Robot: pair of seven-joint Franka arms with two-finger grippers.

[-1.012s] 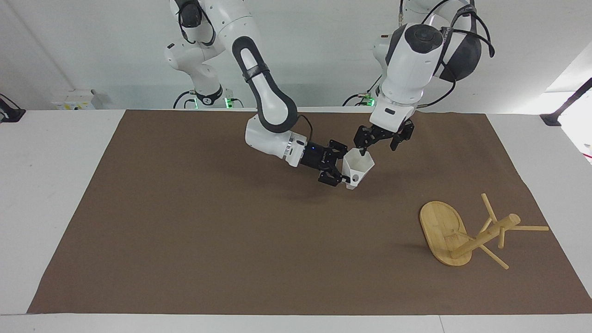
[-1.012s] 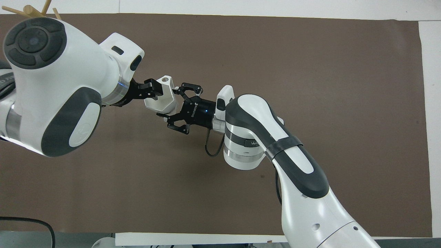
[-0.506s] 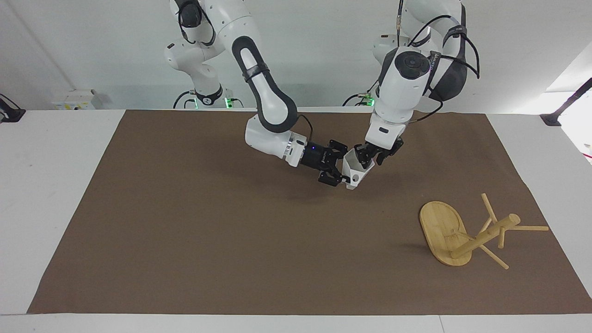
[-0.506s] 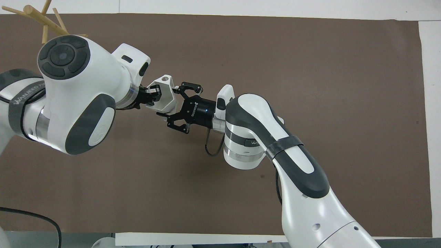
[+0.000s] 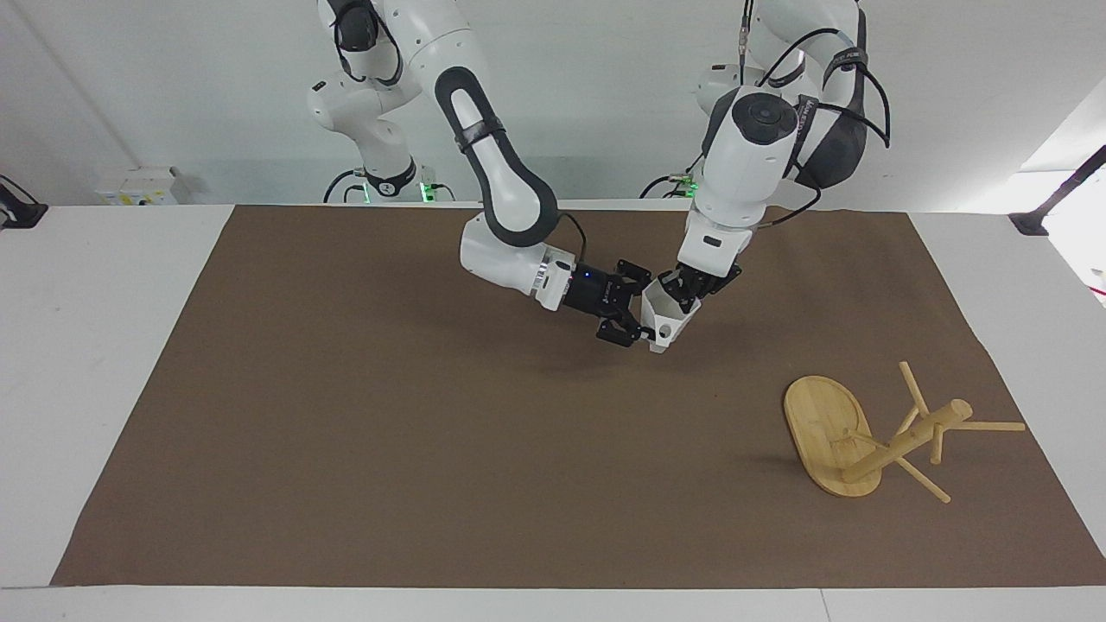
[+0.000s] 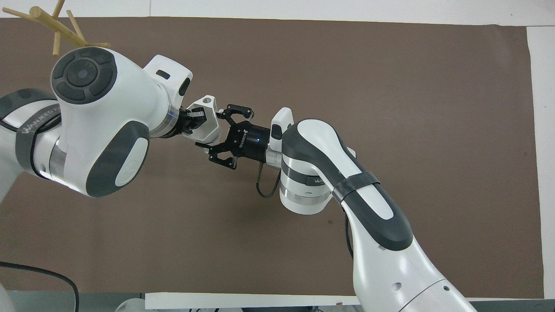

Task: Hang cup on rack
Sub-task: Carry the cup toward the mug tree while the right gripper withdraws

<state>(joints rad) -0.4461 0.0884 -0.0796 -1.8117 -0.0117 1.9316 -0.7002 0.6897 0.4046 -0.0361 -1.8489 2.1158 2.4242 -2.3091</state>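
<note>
The white faceted cup is held in the air over the middle of the brown mat, tilted, its mouth toward the left arm. My right gripper grips it around the base end, fingers on either side. My left gripper comes down onto the cup's rim and is shut on the wall, one finger inside the mouth. In the overhead view the cup sits between the left gripper and the right gripper. The bamboo rack stands upright on its base at the left arm's end of the mat, pegs splayed.
The brown mat covers most of the white table. In the overhead view only the rack's post tip and pegs show, past the left arm's elbow. A small box stands at the table's corner by the right arm's base.
My left gripper came down from just above the cup's rim and closed on the rim wall. My right gripper kept its hold; the cup shifted only slightly.
</note>
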